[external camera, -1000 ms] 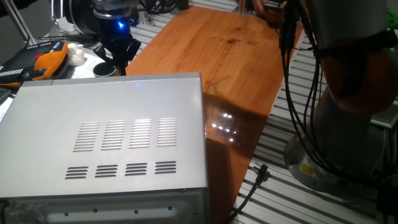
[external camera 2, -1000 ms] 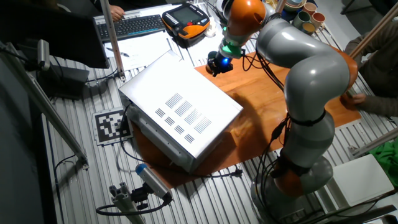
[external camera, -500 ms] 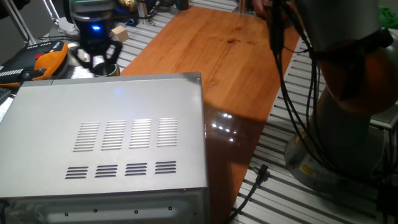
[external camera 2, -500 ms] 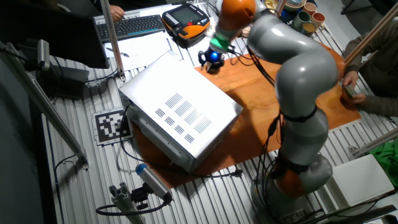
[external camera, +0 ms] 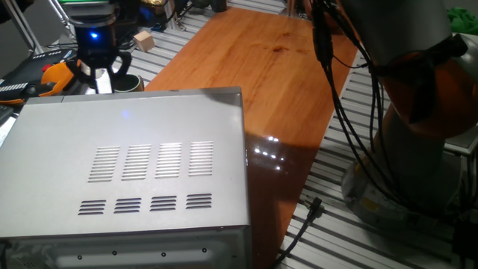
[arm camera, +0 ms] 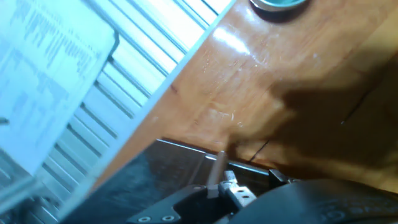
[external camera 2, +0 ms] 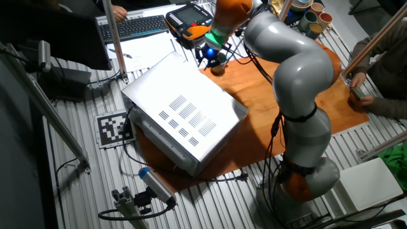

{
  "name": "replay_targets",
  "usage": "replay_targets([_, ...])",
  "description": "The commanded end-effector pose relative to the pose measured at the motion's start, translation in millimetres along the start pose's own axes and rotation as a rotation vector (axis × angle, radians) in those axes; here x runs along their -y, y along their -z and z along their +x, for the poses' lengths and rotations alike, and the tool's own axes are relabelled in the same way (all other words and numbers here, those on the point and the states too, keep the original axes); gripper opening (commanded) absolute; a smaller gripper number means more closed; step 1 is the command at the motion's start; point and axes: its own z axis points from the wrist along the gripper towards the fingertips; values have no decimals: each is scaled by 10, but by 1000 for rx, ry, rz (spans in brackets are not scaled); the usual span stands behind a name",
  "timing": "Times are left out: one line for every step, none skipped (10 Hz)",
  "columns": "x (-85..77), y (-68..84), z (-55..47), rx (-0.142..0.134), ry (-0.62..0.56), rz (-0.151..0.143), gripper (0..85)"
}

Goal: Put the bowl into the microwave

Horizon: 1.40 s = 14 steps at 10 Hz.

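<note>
Hand view shows me little of the gripper (external camera: 103,72): its fingers look spread and empty, though I can't be sure. I read it as hovering behind the microwave (external camera: 131,175), likely lining up on the bowl, which waits on the wooden table (external camera: 254,67) near its edge.

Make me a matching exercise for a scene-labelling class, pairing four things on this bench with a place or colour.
Things:
1. microwave
2. bowl
3. wooden cube
4. keyboard

Descriptions:
A. on the wooden board, just beyond the biggest item's far edge
B. black, next to the orange teach pendant
C. silver-grey, vent slots in the top panel
D. pale, on the metal slats off the board's edge

Pairs: 1-C, 2-A, 3-D, 4-B
</note>
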Motion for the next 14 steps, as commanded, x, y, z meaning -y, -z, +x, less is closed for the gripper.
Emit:
replay_targets([1, -2, -36, -5, -85, -25, 340])
replay_targets([-18, -15, -38, -7, -101, -31, 340])
replay_targets([-51, -21, -15, 0, -118, -31, 340])
replay_targets([-82, -18, 18, 4, -128, -28, 340])
replay_targets([-108, -13, 48, 6, -147, -28, 510])
replay_targets([-121, -21, 61, -3, -162, -37, 510])
replay_targets([-139, -37, 84, -3, -167, -39, 510])
replay_targets([-164, -50, 116, -3, -176, -40, 510])
replay_targets([-183, -48, 148, -1, -182, -40, 510])
replay_targets([-195, -39, 176, -1, -185, -37, 510])
replay_targets([-204, -41, 198, 1, -187, -32, 510])
replay_targets([-210, -52, 212, -1, -187, -29, 510])
replay_targets([-222, -77, 233, 1, -187, -32, 510])
replay_targets([-229, -81, 253, 1, -184, -32, 510])
